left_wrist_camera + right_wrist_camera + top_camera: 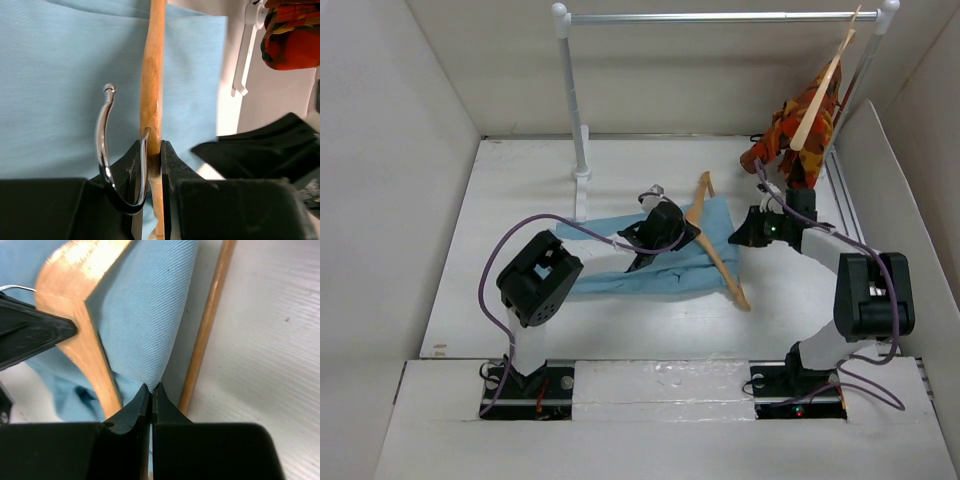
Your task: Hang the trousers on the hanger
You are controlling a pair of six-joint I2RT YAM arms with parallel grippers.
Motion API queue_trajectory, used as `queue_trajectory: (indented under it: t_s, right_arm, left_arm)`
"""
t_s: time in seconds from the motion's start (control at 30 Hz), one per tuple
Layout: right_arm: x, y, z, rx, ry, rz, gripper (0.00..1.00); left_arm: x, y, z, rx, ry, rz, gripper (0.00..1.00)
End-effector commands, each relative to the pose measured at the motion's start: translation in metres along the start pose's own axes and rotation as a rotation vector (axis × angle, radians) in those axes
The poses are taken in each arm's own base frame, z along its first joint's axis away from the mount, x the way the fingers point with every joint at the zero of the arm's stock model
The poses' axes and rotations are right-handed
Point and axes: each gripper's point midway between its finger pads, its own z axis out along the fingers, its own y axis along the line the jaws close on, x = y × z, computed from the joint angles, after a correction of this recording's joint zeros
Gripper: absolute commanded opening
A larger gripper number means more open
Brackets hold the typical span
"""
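Black-and-white arms (540, 280) trail purple cables (485, 292).

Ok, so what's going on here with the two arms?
The left gripper is clamped on the wooden hanger beside its hook, over the light-blue trousers lying on the table. The right gripper is shut at the trousers' edge, apparently pinching the fabric. The trousers aren't draped over the hanger yet.
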Motion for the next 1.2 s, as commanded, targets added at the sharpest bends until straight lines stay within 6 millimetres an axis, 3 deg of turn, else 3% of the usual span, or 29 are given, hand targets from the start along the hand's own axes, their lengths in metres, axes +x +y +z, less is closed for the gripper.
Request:
queue_trajectory:
  t_s: [0.0, 0.1, 0.23, 0.4, 0.53, 0.6, 0.7, 0.87, 1.17]
  right_arm:
    - [-0.066, -0.001, -0.036, 0.008, -0.223, -0.036, 0.00]
    - [-0.086, -0.012, -0.047, 0.040, -0.261, -0.032, 0.00]
    - [-0.092, -0.033, -0.053, 0.081, -0.287, 0.042, 0.00]
    - [-0.104, -0.051, -0.054, 0.150, -0.300, 0.041, 0.00]
    - [-0.091, -0.065, -0.043, 0.168, -0.243, 0.069, 0.00]
    - [-0.080, -0.079, -0.053, 0.242, -0.207, 0.060, 0.00]
    - [-0.073, -0.089, -0.055, 0.277, -0.184, 0.068, 0.00]
    - [-0.071, -0.104, -0.059, 0.322, -0.201, 0.090, 0.00]
    - [-0.054, -0.111, -0.053, 0.317, -0.174, 0.111, 0.00]
  left_arm:
    - [-0.008, 0.075, -0.017, -0.250, -0.003, 0.208, 0.00]
    - [-0.010, 0.083, -0.029, -0.270, -0.001, 0.272, 0.00]
    - [-0.017, 0.093, -0.043, -0.298, -0.002, 0.378, 0.00]
    - [-0.010, 0.113, -0.054, -0.313, 0.057, 0.500, 0.00]
    - [-0.014, 0.123, -0.061, -0.363, 0.050, 0.523, 0.00]
    - [-0.025, 0.128, -0.069, -0.376, 0.034, 0.521, 0.00]
    - [-0.040, 0.118, -0.075, -0.370, -0.005, 0.549, 0.00]
    - [-0.047, 0.137, -0.083, -0.494, 0.007, 0.608, 0.00]
    - [-0.058, 0.132, -0.094, -0.505, -0.032, 0.624, 0.00]
